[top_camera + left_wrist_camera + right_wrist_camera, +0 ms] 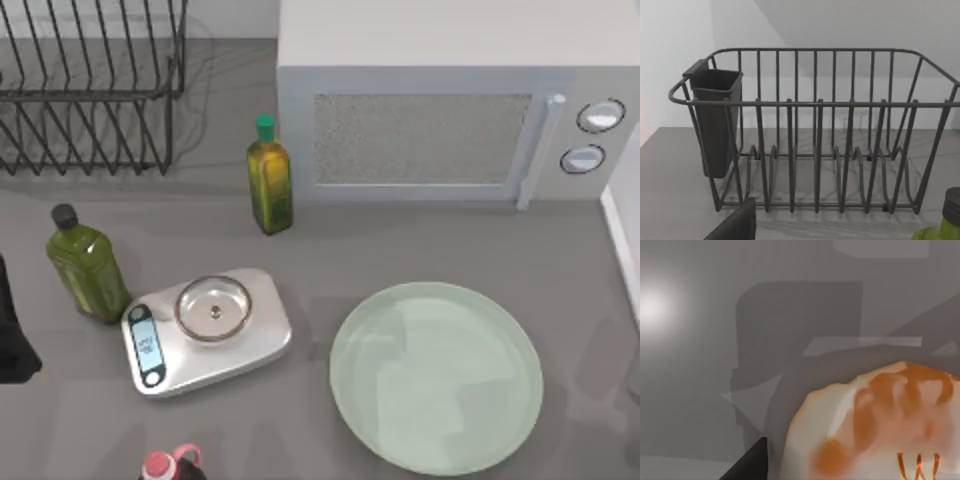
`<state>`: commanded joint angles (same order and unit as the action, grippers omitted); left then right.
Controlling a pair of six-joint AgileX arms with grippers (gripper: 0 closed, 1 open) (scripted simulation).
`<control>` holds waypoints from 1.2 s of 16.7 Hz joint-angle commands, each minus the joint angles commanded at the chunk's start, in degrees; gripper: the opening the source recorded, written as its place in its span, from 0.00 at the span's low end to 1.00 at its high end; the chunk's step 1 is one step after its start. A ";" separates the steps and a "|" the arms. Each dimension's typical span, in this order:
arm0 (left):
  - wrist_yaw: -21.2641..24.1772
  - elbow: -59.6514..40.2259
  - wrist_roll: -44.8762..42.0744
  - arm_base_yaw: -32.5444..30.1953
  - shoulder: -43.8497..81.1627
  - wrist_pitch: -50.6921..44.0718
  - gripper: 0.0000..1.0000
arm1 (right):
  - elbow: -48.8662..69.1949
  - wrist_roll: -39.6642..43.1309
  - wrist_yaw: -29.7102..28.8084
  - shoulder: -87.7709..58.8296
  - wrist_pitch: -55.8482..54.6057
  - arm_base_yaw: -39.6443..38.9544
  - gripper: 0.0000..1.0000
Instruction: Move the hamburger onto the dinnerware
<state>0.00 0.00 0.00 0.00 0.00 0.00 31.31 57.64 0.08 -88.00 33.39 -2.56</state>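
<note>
The hamburger (875,425) looms very close in the right wrist view, a pale tan-pink lump with orange patches, over the grey table. A dark part of my right gripper (751,464) shows just beside it; whether it touches the hamburger I cannot tell. The dinnerware (436,375), a large glossy pale green plate with a low rim, lies bare at the front right of the table in the top view. My left arm (12,335) is parked at the table's left edge, and a dark part of my left gripper (735,225) faces the dish rack.
A wire dish rack (90,85) stands back left, a microwave (450,100) back right. Two olive oil bottles (268,178) (86,265) stand left of centre. A kitchen scale (255,345) carries a small glass bowl (213,307). A red-capped bottle (165,466) is at the front edge.
</note>
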 joint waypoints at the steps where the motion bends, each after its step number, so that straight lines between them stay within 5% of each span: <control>1: 0.00 0.00 0.00 0.00 0.00 0.00 1.00 | 0.00 0.00 0.00 0.00 0.00 0.00 0.47; 7: 0.00 0.00 0.00 0.00 0.00 0.00 1.00 | 0.00 0.00 0.00 0.00 0.00 0.00 0.02; 15: 0.00 0.00 0.00 0.00 0.00 0.00 1.00 | 0.00 0.00 0.00 0.00 0.00 0.00 0.00; 20: 0.00 0.00 0.00 0.00 0.00 0.00 1.00 | 6.27 -0.63 0.36 5.51 10.76 0.17 0.00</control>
<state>0.00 0.00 0.00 0.00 0.00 0.00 37.58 57.01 0.43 -82.49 44.15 -2.39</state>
